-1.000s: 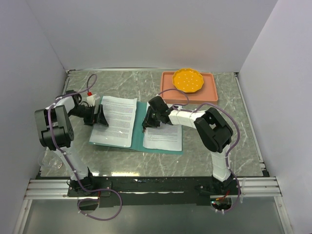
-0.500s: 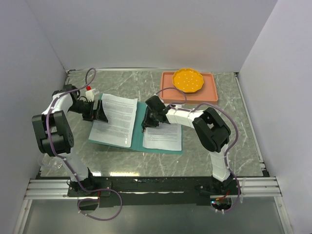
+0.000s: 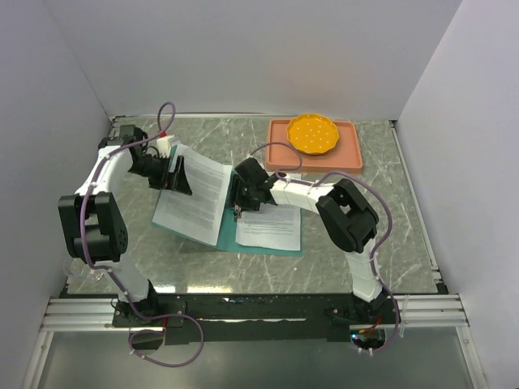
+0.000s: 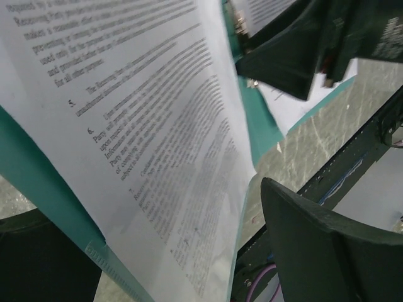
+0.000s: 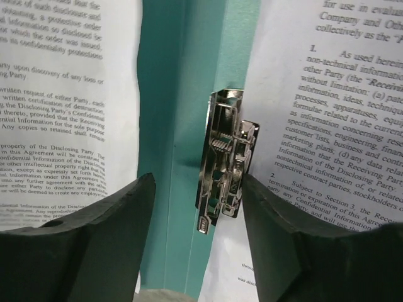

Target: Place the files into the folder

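Note:
The teal folder (image 3: 229,225) lies open mid-table. Its left cover is tilted up, with one of the files (image 3: 195,198) lying on it. My left gripper (image 3: 174,174) is at that cover's left edge. In the left wrist view the cover (image 4: 38,182) and sheet (image 4: 157,126) pass between the wide-apart jaws of my left gripper (image 4: 157,233). Another printed sheet (image 3: 272,227) lies flat on the right half. My right gripper (image 3: 238,204) hangs over the spine. It (image 5: 198,189) is open, its fingers either side of the metal clip (image 5: 225,160).
A salmon-pink tray (image 3: 350,154) holding an orange plate (image 3: 313,133) stands at the back right. White walls close in the marble table (image 3: 389,243) on three sides. A metal rail (image 3: 243,312) with the arm bases runs along the near edge.
My left gripper has moved back and right, tilting the folder's left cover and its sheet further up. My right gripper shifted slightly left and its jaws widened around the clip.

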Controlling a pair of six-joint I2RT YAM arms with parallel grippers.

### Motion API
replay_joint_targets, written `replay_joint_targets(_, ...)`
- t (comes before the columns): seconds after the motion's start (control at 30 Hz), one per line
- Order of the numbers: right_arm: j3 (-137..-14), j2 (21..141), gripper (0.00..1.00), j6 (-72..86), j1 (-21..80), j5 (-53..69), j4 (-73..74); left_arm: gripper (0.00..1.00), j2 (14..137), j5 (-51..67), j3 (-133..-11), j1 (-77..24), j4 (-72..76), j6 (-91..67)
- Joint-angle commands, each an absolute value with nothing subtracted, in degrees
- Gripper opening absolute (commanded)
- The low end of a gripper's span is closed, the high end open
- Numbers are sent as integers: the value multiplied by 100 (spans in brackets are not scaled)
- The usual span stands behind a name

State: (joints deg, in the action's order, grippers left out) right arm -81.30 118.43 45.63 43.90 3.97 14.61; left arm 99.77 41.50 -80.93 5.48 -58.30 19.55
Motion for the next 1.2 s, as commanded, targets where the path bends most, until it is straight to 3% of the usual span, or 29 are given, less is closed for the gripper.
replay_joint_targets(0.0,-7797,12323,68,4280,4500,579,1698,96,9536,4166,-8604,238,-6091,1653)
replay_joint_targets(0.1,-7516,12156,70,4219,4439,869,1329,96,9501,4122,-8710,27,-6091,1503)
replay_joint_targets(0.2,-6665,11630,71,4297,4211,1650,-74,96,9483,4078,-8815,-254,-6108,1345)
replay_joint_targets(0.3,-5656,11234,88,4622,3921,2993,-2253,96,9475,4026,-8973,-527,-6135,1196)
replay_joint_targets(0.33,-5356,11137,99,4910,3746,3267,-2911,96,9483,4008,-9035,-658,-6152,1152)
replay_joint_targets(0.37,-4952,11005,99,4974,3657,3487,-3710,96,9475,3964,-9131,-720,-6144,1056)
replay_joint_targets(0.57,-4149,9924,99,5027,3200,4042,-4675,96,9624,3946,-9544,-1283,-6354,940)
replay_joint_targets(0.73,-3394,8432,99,4800,2699,3359,-3835,96,10045,4516,-10124,-1721,-6889,1168)
replay_joint_targets(0.9,-2909,6578,99,4606,2190,1154,-1559,96,10694,4851,-11108,-2179,-7216,1389)
replay_joint_targets(1.07,-3268,6310,99,4676,2013,-226,287,96,11284,5176,-11838,-2978,-7102,1503)
replay_joint_targets(1.17,-3611,6687,100,4597,1925,-334,808,96,11645,5457,-12023,-3287,-6996,1521)
